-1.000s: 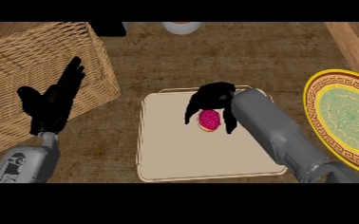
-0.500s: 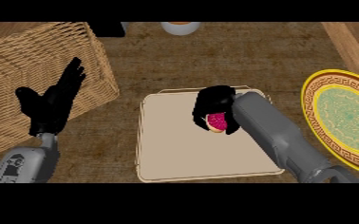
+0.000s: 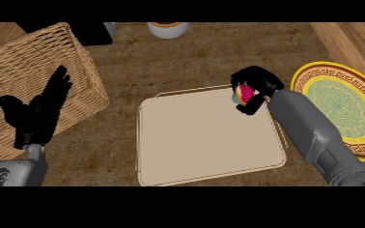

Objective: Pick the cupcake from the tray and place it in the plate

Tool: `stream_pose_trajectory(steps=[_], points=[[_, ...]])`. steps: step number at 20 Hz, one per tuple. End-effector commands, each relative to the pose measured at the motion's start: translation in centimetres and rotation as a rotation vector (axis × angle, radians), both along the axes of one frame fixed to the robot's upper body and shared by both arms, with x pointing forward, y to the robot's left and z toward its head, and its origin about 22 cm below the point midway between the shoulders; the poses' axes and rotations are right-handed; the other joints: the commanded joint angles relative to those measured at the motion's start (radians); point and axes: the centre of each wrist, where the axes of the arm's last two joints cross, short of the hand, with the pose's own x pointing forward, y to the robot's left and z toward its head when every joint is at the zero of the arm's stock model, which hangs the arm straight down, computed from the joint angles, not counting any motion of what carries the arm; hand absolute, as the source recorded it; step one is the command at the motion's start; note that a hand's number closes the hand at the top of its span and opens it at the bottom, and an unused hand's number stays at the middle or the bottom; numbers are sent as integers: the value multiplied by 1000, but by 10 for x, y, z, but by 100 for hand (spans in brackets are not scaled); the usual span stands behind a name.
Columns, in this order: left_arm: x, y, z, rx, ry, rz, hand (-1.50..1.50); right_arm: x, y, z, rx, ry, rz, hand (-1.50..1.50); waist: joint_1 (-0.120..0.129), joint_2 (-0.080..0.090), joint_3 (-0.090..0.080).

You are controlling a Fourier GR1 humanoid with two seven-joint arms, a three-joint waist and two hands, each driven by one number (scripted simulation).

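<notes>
Head view is showing the right hand (image 3: 254,88) curling its fingers (image 3: 265,79) around the cupcake (image 3: 246,93), whose pink top is peeking out between the black fingers and thumb. That hand is hanging over the far right corner of the tray (image 3: 200,140), and the cupcake is looking lifted clear of the tray's surface, though the hand is hiding its base, so I cannot tell for sure.

By my reading, the picking is done and the carrying is what is going on now: the cupcake is sitting in the hand between the tray and the plate (image 3: 333,79), which is lying just beside the tray on the right, its yellow patterned rim partly cut off by the edge of the view.

What the next move is calling for, I would say, is a short sideways travel to the right, across the tray's raised lip and the plate's rim, then lowering over the green middle of the plate before the fingers are spreading apart.

Over on the left, the left hand (image 3: 39,111) is resting with its fingers straight and pointing up, in front of a wicker basket (image 3: 43,60) standing on the brown bench (image 3: 171,63).
</notes>
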Motion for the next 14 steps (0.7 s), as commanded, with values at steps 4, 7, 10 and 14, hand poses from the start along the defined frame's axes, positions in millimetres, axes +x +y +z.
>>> stream_pose_trajectory(steps=[4, 7, 10, 14], points=[[-9, 3, -18, -19, 83, 23, 0, 28, 4, 51, 59, -372, -643, 150, -10, -8, -11], [-13, -1, -26, -21, 93, 13, 0, 33, -1, 67, 39, -563, -803, 150, -12, -7, -11], [-14, 10, -19, -24, 94, 25, 0, 33, -11, 70, 3, -652, -951, 150, -11, -11, -11], [-11, 6, -18, -20, 79, 34, 0, 32, -7, 77, 57, -645, -1109, 150, -10, -7, -9]])
